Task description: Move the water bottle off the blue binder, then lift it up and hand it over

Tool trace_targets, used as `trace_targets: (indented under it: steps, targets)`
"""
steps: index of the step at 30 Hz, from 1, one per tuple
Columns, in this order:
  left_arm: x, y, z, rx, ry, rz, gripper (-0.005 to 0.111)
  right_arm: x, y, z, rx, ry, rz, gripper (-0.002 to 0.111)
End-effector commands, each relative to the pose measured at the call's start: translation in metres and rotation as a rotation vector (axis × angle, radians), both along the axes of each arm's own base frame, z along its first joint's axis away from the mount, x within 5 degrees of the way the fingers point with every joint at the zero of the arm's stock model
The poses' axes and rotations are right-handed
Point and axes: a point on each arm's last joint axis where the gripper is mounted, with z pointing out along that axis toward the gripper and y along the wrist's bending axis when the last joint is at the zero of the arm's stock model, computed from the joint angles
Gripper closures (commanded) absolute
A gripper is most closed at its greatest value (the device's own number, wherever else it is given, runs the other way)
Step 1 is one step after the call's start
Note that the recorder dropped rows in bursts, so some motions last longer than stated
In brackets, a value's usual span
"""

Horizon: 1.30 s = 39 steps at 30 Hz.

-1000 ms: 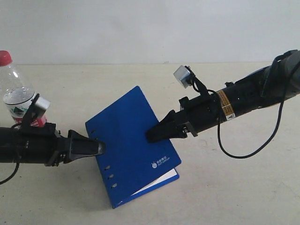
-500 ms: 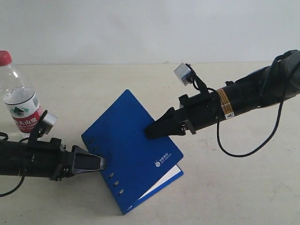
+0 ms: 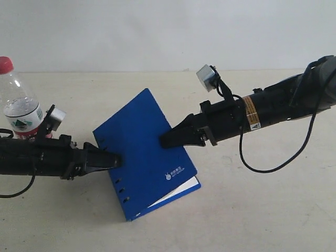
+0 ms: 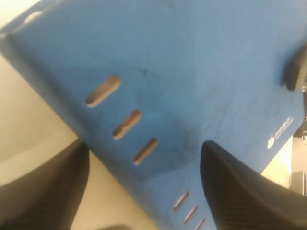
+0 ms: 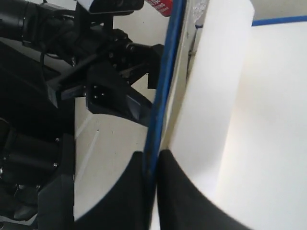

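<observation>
The water bottle [image 3: 20, 107], clear with a red cap, stands upright on the table at the far left, behind my left arm and off the binder. The blue binder [image 3: 142, 144] is tilted up off the table, its white pages showing at the lower edge. My right gripper [image 3: 165, 140] is shut on the binder's blue cover [image 5: 163, 91]; its fingers pinch the thin edge beside the white pages [image 5: 216, 96]. My left gripper [image 3: 114, 160] is open at the rivet edge, and the binder [image 4: 182, 81] lies between its spread fingers [image 4: 240, 196].
The beige table [image 3: 262, 210] runs to a white wall behind. A black cable [image 3: 273, 165] hangs from the right arm. The right wrist view shows the left arm [image 5: 105, 72] just beyond the cover.
The left gripper dipped, then rose and pushed in to the binder's rivet edge. The right gripper drifted slightly left, and the binder shifted and turned a little with it.
</observation>
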Motion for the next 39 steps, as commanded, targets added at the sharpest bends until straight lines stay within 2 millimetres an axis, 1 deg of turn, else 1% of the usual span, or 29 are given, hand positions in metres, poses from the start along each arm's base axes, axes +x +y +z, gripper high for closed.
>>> trace_targets:
  steps: [1, 4, 6, 9, 10, 12, 16, 19, 20, 21, 23, 25, 27, 34, 39]
  targets:
    - [0.004, -0.004, 0.013, -0.116, -0.040, -0.027, 0.045, -0.006, -0.001, 0.003, -0.036, 0.006, 0.052, 0.108]
    - [0.005, -0.004, 0.014, -0.124, -0.049, -0.030, 0.045, 0.005, -0.006, -0.008, -0.168, -0.024, -0.062, 0.107]
    - [0.006, -0.003, 0.012, -0.097, -0.041, -0.020, 0.045, 0.012, -0.009, -0.014, -0.242, -0.060, -0.135, 0.098]
    - [0.006, -0.001, 0.008, -0.062, -0.020, -0.001, 0.045, 0.021, -0.014, -0.017, -0.316, -0.103, -0.211, 0.075]
    - [0.006, -0.001, 0.008, -0.060, -0.019, 0.000, 0.045, 0.025, -0.015, -0.018, -0.339, -0.120, -0.238, 0.057]
    - [0.006, -0.001, 0.008, -0.060, -0.019, 0.000, 0.045, 0.028, -0.018, -0.019, -0.367, -0.097, -0.291, 0.047]
    - [0.007, -0.001, 0.008, -0.054, -0.018, 0.002, 0.045, 0.036, -0.025, -0.024, -0.432, -0.048, -0.432, 0.048]
    - [0.007, -0.001, 0.008, -0.054, -0.018, 0.002, 0.045, 0.037, -0.026, -0.024, -0.441, -0.019, -0.475, 0.048]
    - [0.006, -0.001, 0.008, -0.056, -0.014, 0.004, 0.045, 0.038, -0.027, -0.025, -0.443, -0.005, -0.492, 0.048]
    - [0.006, -0.001, 0.008, -0.056, -0.014, 0.004, 0.045, 0.039, -0.029, -0.027, -0.457, 0.006, -0.522, 0.052]
    - [0.006, -0.001, 0.008, -0.056, -0.014, 0.004, 0.045, 0.041, -0.031, -0.036, -0.482, 0.042, -0.567, 0.069]
    - [0.006, -0.001, 0.008, -0.056, -0.014, 0.004, 0.045, 0.039, -0.029, -0.043, -0.467, 0.085, -0.537, 0.091]
    - [0.006, -0.001, 0.008, -0.059, -0.011, 0.005, 0.045, 0.036, -0.027, -0.050, -0.458, 0.112, -0.508, 0.108]
    - [0.006, -0.001, 0.008, -0.066, -0.010, 0.004, 0.045, 0.031, -0.024, -0.068, -0.451, 0.188, -0.469, 0.108]
    - [0.006, -0.001, 0.008, -0.066, -0.010, 0.004, 0.045, 0.020, -0.014, -0.077, -0.385, 0.276, -0.357, 0.108]
